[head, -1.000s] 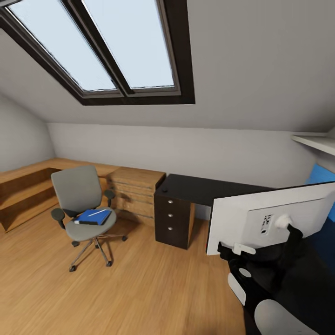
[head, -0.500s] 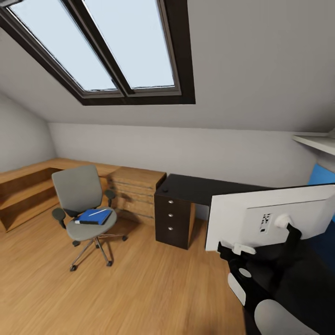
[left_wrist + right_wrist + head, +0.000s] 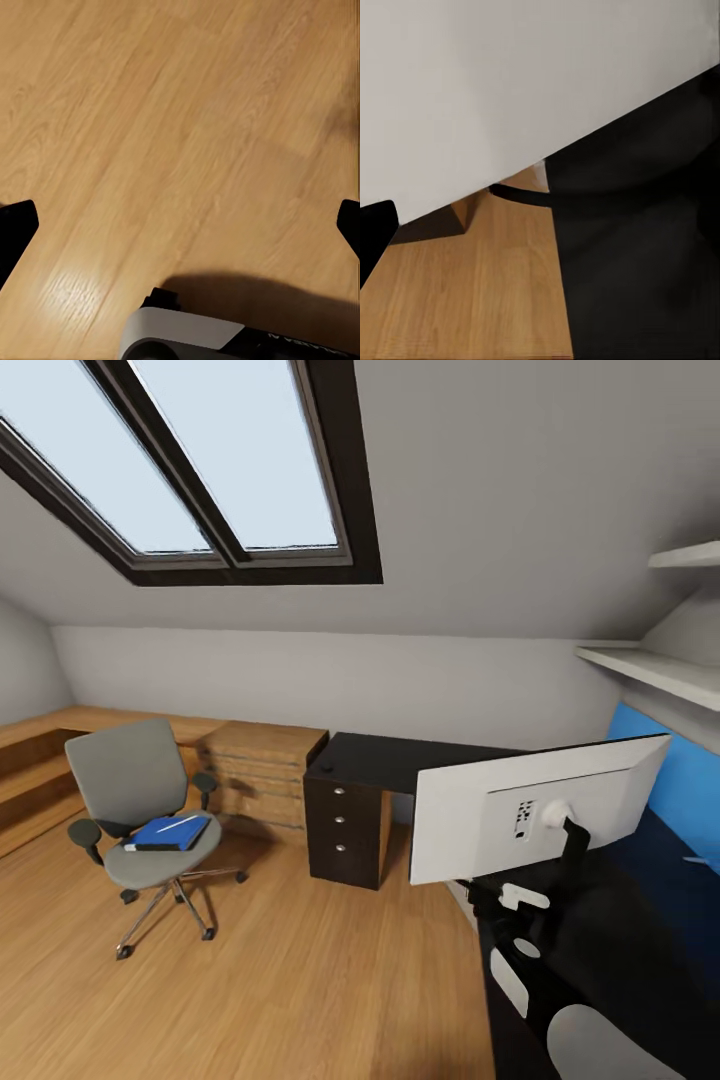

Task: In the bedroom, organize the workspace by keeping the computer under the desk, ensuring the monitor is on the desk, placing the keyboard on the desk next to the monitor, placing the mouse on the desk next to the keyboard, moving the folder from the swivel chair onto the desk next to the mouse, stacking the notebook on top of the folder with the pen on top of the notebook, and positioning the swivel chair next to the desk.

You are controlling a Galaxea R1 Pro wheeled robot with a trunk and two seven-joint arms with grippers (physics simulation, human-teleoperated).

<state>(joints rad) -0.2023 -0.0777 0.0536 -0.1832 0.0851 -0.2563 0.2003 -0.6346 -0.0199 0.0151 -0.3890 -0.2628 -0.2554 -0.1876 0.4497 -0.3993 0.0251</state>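
Monitor (image 3: 520, 815) is sitting on desk (image 3: 400, 760); folder (image 3: 165, 833) is lying on chair (image 3: 140, 810) far left; left gripper (image 3: 180, 225) is spread wide, right's state unclear.

Grey seat and back on the swivel chair (image 3: 135, 790), black armrests, chrome base. Bright blue folder (image 3: 165, 833) on it with a white pen (image 3: 178, 823). Desk (image 3: 400, 762) is black, silver knobs. Monitor (image 3: 520, 815) back is pale grey-white. Honey wood-plank floor (image 3: 180, 142) between the left gripper's black fingertips (image 3: 15, 232).
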